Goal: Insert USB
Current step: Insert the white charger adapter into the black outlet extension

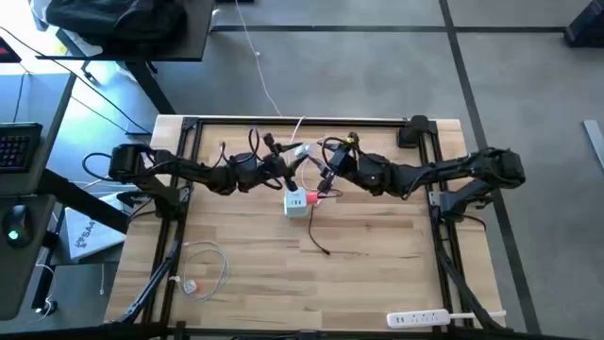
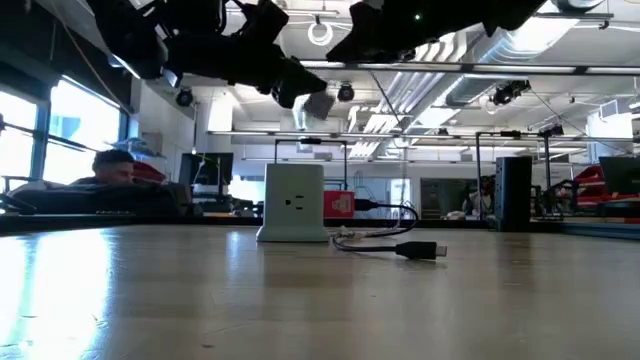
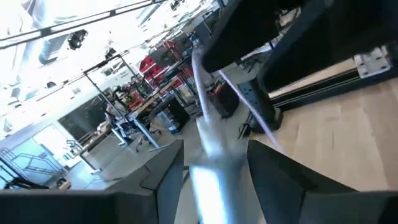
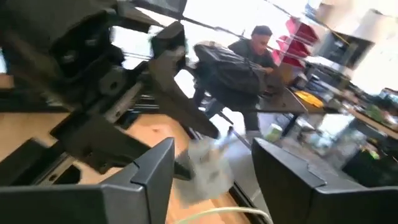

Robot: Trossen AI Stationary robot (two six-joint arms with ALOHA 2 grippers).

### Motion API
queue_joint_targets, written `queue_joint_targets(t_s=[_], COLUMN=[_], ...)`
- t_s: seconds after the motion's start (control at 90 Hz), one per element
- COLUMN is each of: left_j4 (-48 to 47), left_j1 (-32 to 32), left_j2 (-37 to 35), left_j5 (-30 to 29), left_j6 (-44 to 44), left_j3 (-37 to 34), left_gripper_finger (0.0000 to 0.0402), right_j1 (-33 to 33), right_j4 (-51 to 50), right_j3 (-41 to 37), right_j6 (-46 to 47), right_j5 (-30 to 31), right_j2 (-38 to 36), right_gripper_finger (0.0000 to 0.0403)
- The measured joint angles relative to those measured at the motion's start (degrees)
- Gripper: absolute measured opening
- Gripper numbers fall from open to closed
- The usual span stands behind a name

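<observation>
- USB: bright red-pink plug, thin black cable trailing off it
- charger cube: white, dark socket slots on its face in low view
- bench: pale wood planks, visible grain stripes, black frame rails round the edge
- left gripper and right gripper: both dark, near black, same as arms
- silvery-blue plug: on white cable
- coiled cable: white
- power strip: white
- floor: grey, dark seam lines
- person in right wrist view: dark top, dark backpack beside
</observation>
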Motion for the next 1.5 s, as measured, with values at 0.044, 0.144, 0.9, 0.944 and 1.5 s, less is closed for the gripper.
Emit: queue_joint_targets(t_s=[0.044,0.144,0.9,0.944,1.5], left_j4=[0.0,-0.2,-0.5,-0.5,-3.5], left_j1=[0.0,0.0,-0.8,-0.7,-1.3], left_j2=[0.0,0.0,0.0,0.0,0.0], left_j5=[-0.3,-0.4,1.9,1.7,-5.1], left_j6=[0.2,1.5,-0.8,-1.7,-5.0], left_j3=[0.0,0.0,0.0,0.0,0.0], left_gripper_finger=[0.0143,0.0112,0.0134,0.0142,0.0216], right_j1=[0.3,1.0,0.0,-0.5,-6.9], right_j4=[-0.8,-3.0,-24.7,-24.6,-25.3], right_j3=[0.0,0.0,0.0,0.0,0.0], right_j6=[1.4,4.0,23.8,23.8,24.9], right_j5=[1.4,3.0,-6.9,-8.7,-17.4], right_j2=[0.0,0.0,-0.8,-0.7,5.6], right_gripper_finger=[0.0198,0.0217,0.0282,0.0283,0.0283])
